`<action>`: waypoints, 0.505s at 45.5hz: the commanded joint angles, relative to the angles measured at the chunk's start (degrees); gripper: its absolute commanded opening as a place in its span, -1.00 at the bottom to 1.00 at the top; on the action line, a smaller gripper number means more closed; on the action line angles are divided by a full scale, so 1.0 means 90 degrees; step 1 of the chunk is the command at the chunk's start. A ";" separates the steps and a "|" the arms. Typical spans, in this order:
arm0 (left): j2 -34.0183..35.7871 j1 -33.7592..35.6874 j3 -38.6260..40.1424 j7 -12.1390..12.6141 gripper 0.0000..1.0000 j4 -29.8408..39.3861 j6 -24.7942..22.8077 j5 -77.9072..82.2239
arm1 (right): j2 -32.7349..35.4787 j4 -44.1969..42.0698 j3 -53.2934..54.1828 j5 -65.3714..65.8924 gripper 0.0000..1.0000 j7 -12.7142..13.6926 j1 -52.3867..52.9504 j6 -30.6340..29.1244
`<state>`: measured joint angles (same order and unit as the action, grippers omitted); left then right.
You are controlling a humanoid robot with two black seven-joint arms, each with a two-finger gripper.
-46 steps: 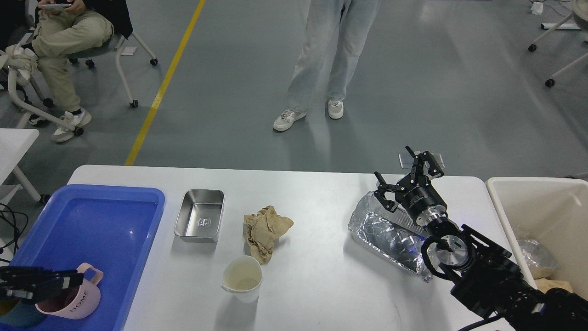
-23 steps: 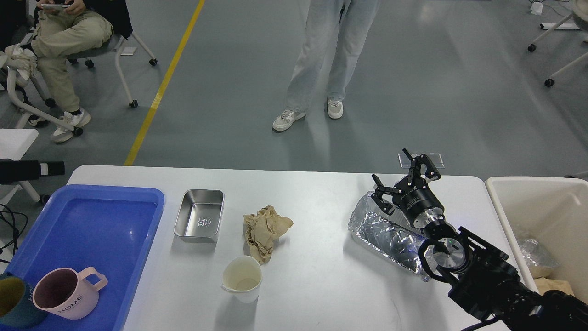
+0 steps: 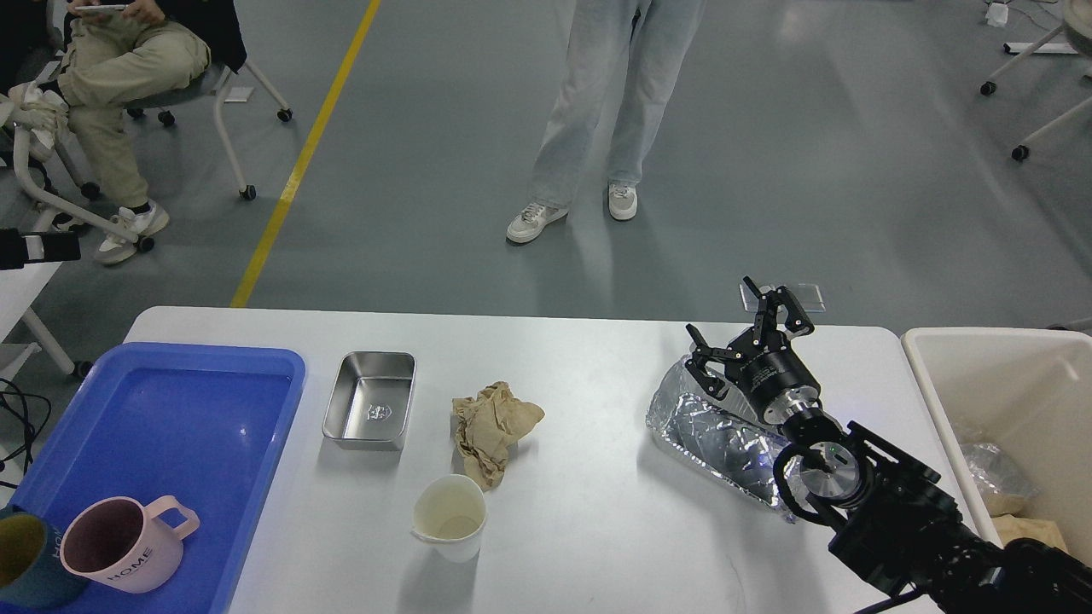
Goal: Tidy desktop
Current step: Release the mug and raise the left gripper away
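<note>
The white desktop carries a crumpled foil container at the right, a crumpled brown paper and an empty paper cup in the middle, and a steel tray left of them. My right gripper is open and empty, just above the far end of the foil container. A pink mug and a teal cup stand in the blue tray. Only a dark end of my left arm shows at the left edge, away from the table.
A cream-white bin with some foil and paper waste inside stands at the table's right end. A person stands beyond the far edge. Another person sits on a wheeled chair at the far left.
My left arm has let go of the pink mug in the blue tray and drawn up and away to the left edge. My right gripper has shifted slightly left over the foil container.
</note>
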<state>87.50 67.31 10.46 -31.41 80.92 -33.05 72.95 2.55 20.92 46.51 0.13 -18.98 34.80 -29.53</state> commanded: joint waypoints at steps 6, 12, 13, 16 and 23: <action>-0.0132 0.0070 0.0000 0.0023 0.93 -0.0036 0.0000 -0.0068 | 0.0000 0.0000 0.0008 0.0005 1.00 0.0000 0.0001 0.0000; -0.0366 0.0070 -0.0010 0.0043 0.93 -0.0104 0.0049 -0.0087 | 0.0000 0.0000 0.0008 0.0005 1.00 0.0000 0.0001 0.0010; -0.0415 0.0060 -0.0019 0.0043 0.93 -0.0124 0.0068 -0.0087 | 0.0000 0.0000 -0.0001 -0.0004 1.00 0.0000 0.0001 0.0010; -0.0590 0.0060 -0.0039 0.0043 0.93 -0.0221 0.0146 -0.0107 | 0.0000 0.0000 -0.0001 -0.0004 1.00 0.0000 0.0011 0.0010; -0.1225 0.0011 -0.0117 0.0033 0.92 -0.0690 0.0439 -0.0409 | 0.0000 0.0000 -0.0001 -0.0004 1.00 0.0000 0.0011 0.0010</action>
<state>80.47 67.69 9.83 -30.97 77.90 -30.96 70.95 2.55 20.92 46.54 0.15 -18.98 34.89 -29.45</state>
